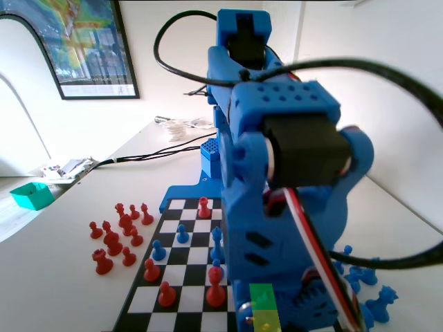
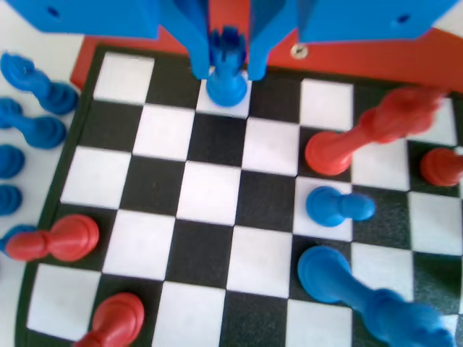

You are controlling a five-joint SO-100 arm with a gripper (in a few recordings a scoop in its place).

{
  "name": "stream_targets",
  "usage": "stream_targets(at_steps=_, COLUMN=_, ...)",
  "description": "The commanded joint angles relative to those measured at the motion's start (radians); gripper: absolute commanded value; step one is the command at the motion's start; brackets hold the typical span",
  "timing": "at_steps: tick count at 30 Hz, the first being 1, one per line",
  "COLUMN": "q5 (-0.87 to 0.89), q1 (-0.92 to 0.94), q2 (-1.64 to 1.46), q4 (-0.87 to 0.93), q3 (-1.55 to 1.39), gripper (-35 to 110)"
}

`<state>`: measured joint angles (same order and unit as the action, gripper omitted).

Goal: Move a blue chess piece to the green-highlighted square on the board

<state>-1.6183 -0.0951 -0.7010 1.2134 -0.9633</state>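
Note:
In the wrist view my gripper hangs low over the board. Its two jaws press against either side of a blue chess piece with a notched, castle-like top. The piece stands upright with its base on a white square in the board's far row. In the fixed view the blue arm looms in the foreground. The green-highlighted square shows at the bottom, drawn over the arm's lower part, with a yellow square just below it.
In the wrist view a blue pawn, a tall blue piece, a tall red piece and red pawns stand on the board. Spare blue pieces lie off its left edge. In the fixed view, red pieces cluster left of the board.

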Motion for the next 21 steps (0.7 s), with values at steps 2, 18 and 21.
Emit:
stream_targets(at_steps=2, q5=-0.026, q1=-0.005, q2=-0.049, q4=0.029, q3=0.040, gripper=3)
stream_targets(at_steps=18, q5=-0.025, q1=-0.012, q2=-0.140, q4=0.158, q3=0.069, gripper=1)
stream_targets(at_steps=21, q5=-0.031, q1=-0.012, q2=-0.163, q4=0.169, q3=0.040, gripper=1)
